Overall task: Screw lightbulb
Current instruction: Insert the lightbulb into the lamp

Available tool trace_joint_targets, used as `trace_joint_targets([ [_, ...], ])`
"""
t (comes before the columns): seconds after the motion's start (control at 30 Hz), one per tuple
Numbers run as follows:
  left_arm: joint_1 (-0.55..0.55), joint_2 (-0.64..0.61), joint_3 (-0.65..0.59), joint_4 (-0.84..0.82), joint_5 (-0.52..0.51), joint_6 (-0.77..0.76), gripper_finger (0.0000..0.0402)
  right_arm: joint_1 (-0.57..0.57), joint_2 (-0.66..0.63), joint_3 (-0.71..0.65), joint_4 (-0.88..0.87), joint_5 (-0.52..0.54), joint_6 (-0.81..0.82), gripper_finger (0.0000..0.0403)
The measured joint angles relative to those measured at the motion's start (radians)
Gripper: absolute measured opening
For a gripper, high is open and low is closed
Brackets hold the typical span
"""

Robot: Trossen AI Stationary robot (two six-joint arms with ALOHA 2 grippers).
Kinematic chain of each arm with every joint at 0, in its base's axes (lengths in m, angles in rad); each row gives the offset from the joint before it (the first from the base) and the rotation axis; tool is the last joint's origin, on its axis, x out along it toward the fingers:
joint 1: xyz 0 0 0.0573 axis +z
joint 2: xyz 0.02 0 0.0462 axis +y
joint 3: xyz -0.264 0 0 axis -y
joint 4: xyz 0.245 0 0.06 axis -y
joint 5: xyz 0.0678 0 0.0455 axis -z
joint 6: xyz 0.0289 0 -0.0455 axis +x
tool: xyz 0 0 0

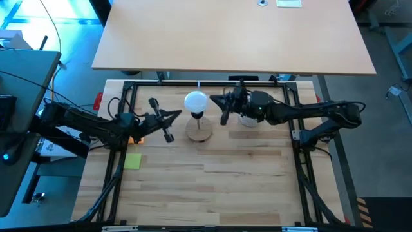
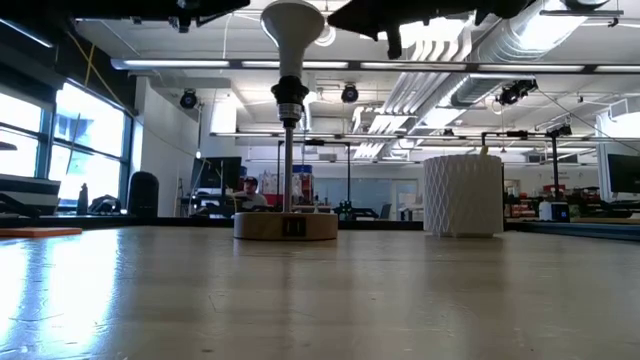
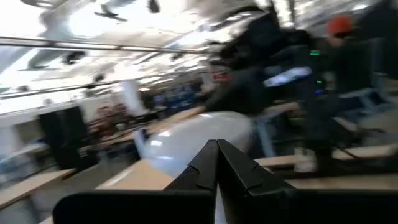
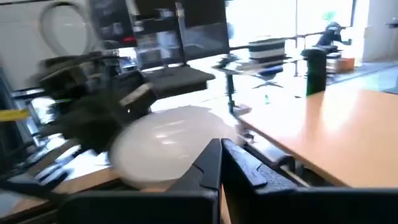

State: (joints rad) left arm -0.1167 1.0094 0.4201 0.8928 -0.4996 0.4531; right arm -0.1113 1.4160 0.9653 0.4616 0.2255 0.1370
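The white lightbulb (image 1: 196,101) stands globe up with its neck (image 2: 290,92) in the black top of a thin post. The post rises from a round wooden base (image 2: 285,225) at the table's far middle. My left gripper (image 1: 178,115) is shut and empty, level with the bulb, a little to its left and nearer. It sees the globe (image 3: 199,140) just beyond its tips (image 3: 217,149). My right gripper (image 1: 213,99) is shut, its tips close to the globe's right side (image 4: 161,146). My right gripper's shut fingertips (image 4: 221,152) point level from the table's right at the side of the bulb's globe (image 4: 186,134). I cannot tell whether they touch it.
A white perforated cup (image 2: 462,195) stands on the table right of the base, under the right arm. A yellow-green note (image 1: 133,161) lies at the near left. The black frame rails (image 1: 122,109) border the table, and a light wooden desk (image 1: 232,32) stands beyond its far edge.
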Motion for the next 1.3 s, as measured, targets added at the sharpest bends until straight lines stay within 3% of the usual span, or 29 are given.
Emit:
trace_joint_targets([
  [0.3,0.108,0.035,0.002,0.025,-0.006,-0.062,0.0000,-0.002,0.042,-0.001,0.048,-0.333,0.044,0.0000],
  [0.43,0.149,0.038,0.000,-0.008,-0.094,-0.076,0.0000,0.026,0.039,-0.001,0.044,-0.485,-0.019,0.0000],
  [0.6,0.123,0.025,0.001,-0.024,-0.127,-0.062,0.0000,0.036,-0.004,-0.001,0.010,-0.411,-0.059,0.0000],
  [0.8,0.045,0.013,0.001,0.024,0.007,-0.014,0.0000,0.033,-0.064,-0.001,-0.094,-0.026,-0.089,0.0000],
  [0.9,0.035,0.014,0.002,0.056,0.077,-0.018,0.0000,0.035,-0.063,-0.001,-0.091,0.071,-0.097,0.0000],
  [1.0,0.049,0.024,0.014,0.050,0.104,-0.033,0.0000,0.026,-0.047,-0.001,-0.082,0.036,-0.079,0.0000],
  [1.13,0.091,0.045,0.024,0.041,0.099,-0.033,0.0000,0.032,-0.024,-0.002,-0.012,-0.134,-0.090,0.0000],
  [1.3,0.153,0.055,0.024,-0.008,-0.009,-0.062,0.0000,0.050,-0.020,-0.002,0.014,-0.334,-0.093,0.0000],
])
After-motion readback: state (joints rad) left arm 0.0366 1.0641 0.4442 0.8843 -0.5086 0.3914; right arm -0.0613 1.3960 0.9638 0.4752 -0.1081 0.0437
